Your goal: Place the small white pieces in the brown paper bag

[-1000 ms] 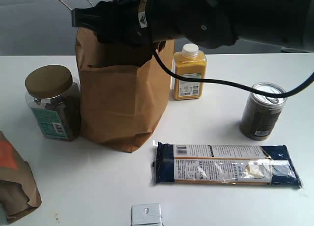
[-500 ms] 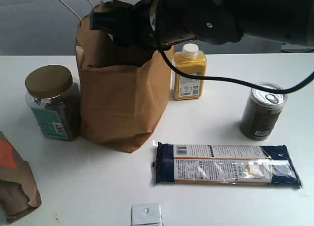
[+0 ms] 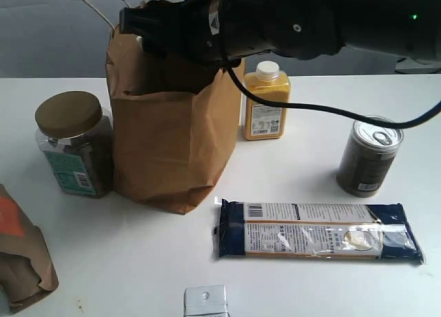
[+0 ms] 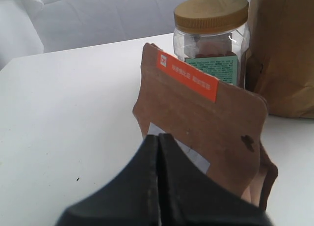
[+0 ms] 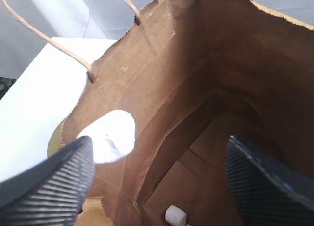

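The tall brown paper bag (image 3: 172,138) stands upright at the back left, string handles (image 3: 93,3) sticking up. My right arm reaches across from the right, with the right gripper (image 3: 134,21) over the bag's mouth. In the right wrist view that gripper (image 5: 158,152) is open and empty, looking down into the bag (image 5: 206,88). One small white piece (image 5: 175,216) lies on the bag's floor. A blurred white blob (image 5: 110,135) shows by the inner wall; I cannot tell what it is. My left gripper (image 4: 158,137) is shut and empty, well above the table.
A gold-lidded jar (image 3: 72,145) stands left of the bag. A yellow bottle (image 3: 265,103) is behind its right side and a can (image 3: 370,155) stands far right. A blue packet (image 3: 317,232) lies in front. A smaller orange-patched bag (image 3: 21,255) and a silvery box (image 3: 205,302) sit near the front edge.
My right arm has drawn back a little to the right over the bag's mouth, uncovering the rim. Nothing on the table has moved.
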Robot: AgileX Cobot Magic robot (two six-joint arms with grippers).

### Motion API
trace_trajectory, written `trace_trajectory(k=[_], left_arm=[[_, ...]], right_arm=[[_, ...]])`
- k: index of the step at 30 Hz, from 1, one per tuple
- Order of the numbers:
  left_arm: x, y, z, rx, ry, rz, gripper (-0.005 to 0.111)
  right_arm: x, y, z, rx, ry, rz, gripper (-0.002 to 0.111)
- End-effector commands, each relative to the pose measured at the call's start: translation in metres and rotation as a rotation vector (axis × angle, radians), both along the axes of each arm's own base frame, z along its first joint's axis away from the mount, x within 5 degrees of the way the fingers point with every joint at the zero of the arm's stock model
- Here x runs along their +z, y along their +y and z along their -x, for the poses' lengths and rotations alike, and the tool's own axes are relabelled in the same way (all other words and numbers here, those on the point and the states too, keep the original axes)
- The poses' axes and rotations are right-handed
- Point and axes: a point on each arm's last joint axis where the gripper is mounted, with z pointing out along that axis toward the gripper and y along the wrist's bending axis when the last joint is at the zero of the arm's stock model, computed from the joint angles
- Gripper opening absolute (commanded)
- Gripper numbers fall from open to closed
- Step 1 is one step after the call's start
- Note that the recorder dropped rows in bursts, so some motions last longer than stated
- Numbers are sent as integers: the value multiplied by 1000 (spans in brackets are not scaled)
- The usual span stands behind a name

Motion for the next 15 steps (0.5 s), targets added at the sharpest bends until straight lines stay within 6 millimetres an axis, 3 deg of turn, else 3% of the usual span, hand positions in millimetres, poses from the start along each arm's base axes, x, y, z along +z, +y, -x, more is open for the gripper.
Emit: trace_trajectory(k=[1, 5, 7, 11, 12, 15], left_arm=[[0, 0, 0, -3, -9, 11, 0], [0, 0, 0, -3, -9, 11, 0], [0, 0, 0, -3, -9, 11, 0], [0, 0, 0, -3, -9, 11, 0], [0, 0, 0, -3, -9, 11, 0], [0, 0, 0, -3, -9, 11, 0]], right_arm=[[5, -1, -2, 3, -12, -21, 86], [6, -1, -1, -2, 9, -35, 85], [6, -1, 0, -5, 24, -46, 66], [9, 2, 1, 16, -1, -77, 9], [10, 3, 1, 26, -14, -90, 0], [14, 5, 1, 34, -19, -133, 2]])
